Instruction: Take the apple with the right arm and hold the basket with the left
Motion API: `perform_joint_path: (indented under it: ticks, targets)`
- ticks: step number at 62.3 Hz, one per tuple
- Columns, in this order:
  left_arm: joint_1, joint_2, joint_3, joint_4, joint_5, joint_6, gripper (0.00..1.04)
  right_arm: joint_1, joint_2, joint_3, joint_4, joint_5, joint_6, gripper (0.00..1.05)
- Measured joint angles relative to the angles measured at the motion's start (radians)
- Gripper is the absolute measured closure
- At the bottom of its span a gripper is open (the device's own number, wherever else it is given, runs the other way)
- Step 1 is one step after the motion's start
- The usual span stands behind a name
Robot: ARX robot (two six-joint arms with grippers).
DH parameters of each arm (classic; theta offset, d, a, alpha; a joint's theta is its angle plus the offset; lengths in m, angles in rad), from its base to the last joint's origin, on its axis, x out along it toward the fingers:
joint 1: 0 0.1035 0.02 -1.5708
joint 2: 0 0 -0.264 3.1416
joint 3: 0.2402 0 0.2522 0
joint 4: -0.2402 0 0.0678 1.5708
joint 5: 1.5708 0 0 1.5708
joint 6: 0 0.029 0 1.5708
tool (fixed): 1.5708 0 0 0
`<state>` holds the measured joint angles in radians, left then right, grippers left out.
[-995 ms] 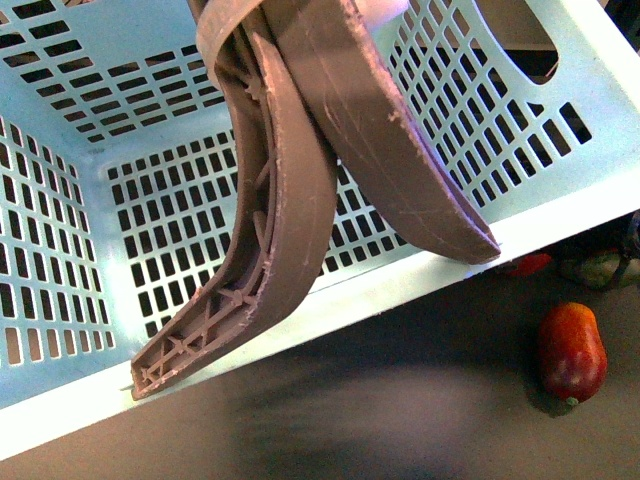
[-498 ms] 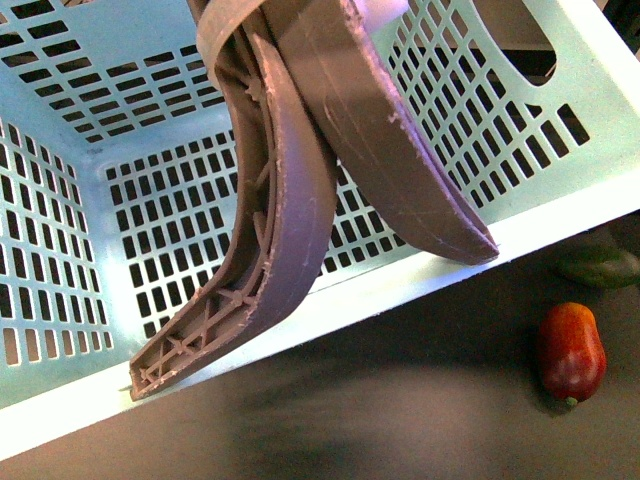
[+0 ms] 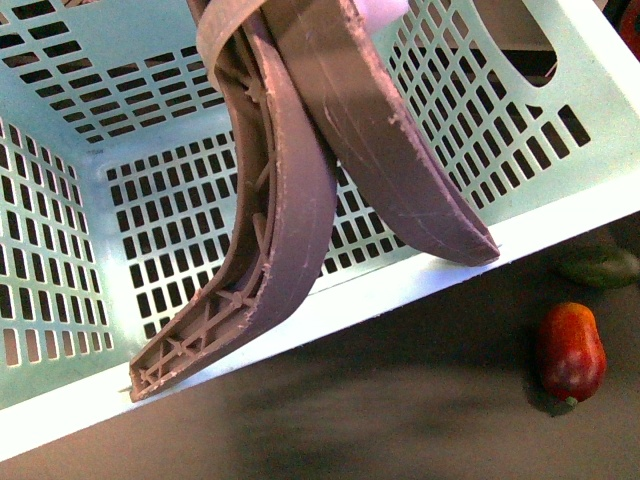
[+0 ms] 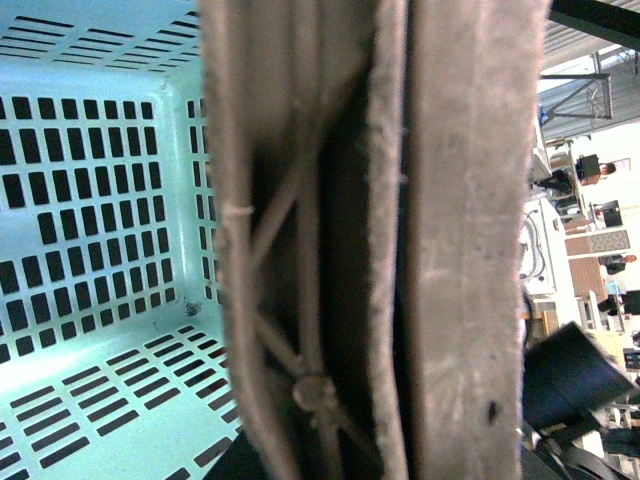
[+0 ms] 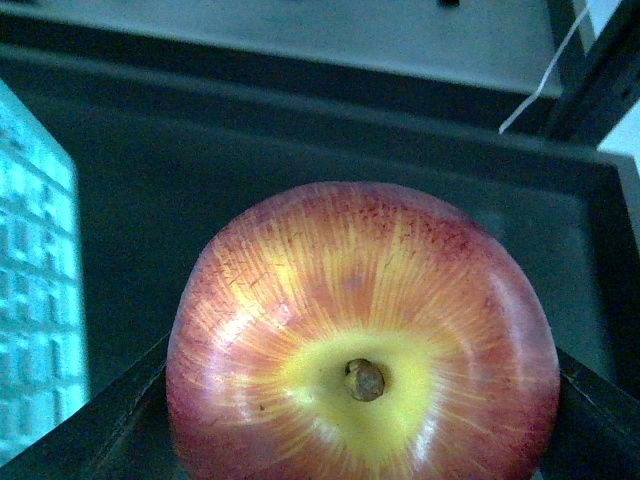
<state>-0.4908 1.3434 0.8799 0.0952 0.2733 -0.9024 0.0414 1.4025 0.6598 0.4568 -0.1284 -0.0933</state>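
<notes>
Right hand (image 5: 355, 425): clamped on the apple (image 5: 362, 340). Its dark fingers (image 5: 100, 425) press in from either side, low on the fruit. The apple fills most of the right wrist view, stem dimple and yellow patch facing the camera, red streaks running outward from it. Behind it is a dark surface. A strip of the basket (image 5: 35, 250) shows at one edge of that view, near the apple but apart from it.

Left hand: its fingers do not show in any view, so I cannot tell whether they are apart or together. The left wrist view is taken up by the two handles (image 4: 470, 250), pressed side by side right up against the camera. One shows its ribbed underside. The slotted inside of the basket (image 4: 100, 200) lies beyond them.

Front view: the basket (image 3: 420, 270) sits tilted, its near rim running up toward the right. The handles (image 3: 290, 200) curve down across its opening, with their ends resting at the near rim. Nothing lies inside the part I can see.

On the counter (image 3: 400, 400), to the right of the basket: a dark-red oval fruit (image 3: 571, 350), clear of the rim. A green fruit (image 3: 600, 265) lies just beyond it, close to the basket's corner and partly cut off by the frame edge.
</notes>
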Motion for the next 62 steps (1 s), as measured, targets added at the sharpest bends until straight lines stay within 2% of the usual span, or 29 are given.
perform_joint_path:
  ticks: [11,21,31,45,46,48,52,62]
  targets:
    - [0.0,0.0,0.0,0.0,0.0,0.0,0.9,0.081,-0.15,-0.002,-0.043,0.016,0.055,0.24]
    - [0.0,0.0,0.0,0.0,0.0,0.0,0.9,0.196,-0.222,-0.021,-0.06,0.048,0.087,0.24]
    - [0.0,0.0,0.0,0.0,0.0,0.0,0.9,0.306,-0.185,-0.035,-0.042,0.087,0.095,0.24]
    - [0.0,0.0,0.0,0.0,0.0,0.0,0.9,0.394,-0.078,-0.034,-0.007,0.121,0.119,0.24]
    - [0.0,0.0,0.0,0.0,0.0,0.0,0.9,0.422,-0.035,-0.024,-0.004,0.133,0.132,0.24]
    - [0.0,0.0,0.0,0.0,0.0,0.0,0.9,0.429,-0.027,-0.023,-0.004,0.136,0.133,0.21]
    - [0.0,0.0,0.0,0.0,0.0,0.0,0.9,0.436,-0.025,-0.019,-0.005,0.141,0.145,0.08]
    - [0.0,0.0,0.0,0.0,0.0,0.0,0.9,0.421,-0.05,-0.011,-0.009,0.154,0.16,0.09]
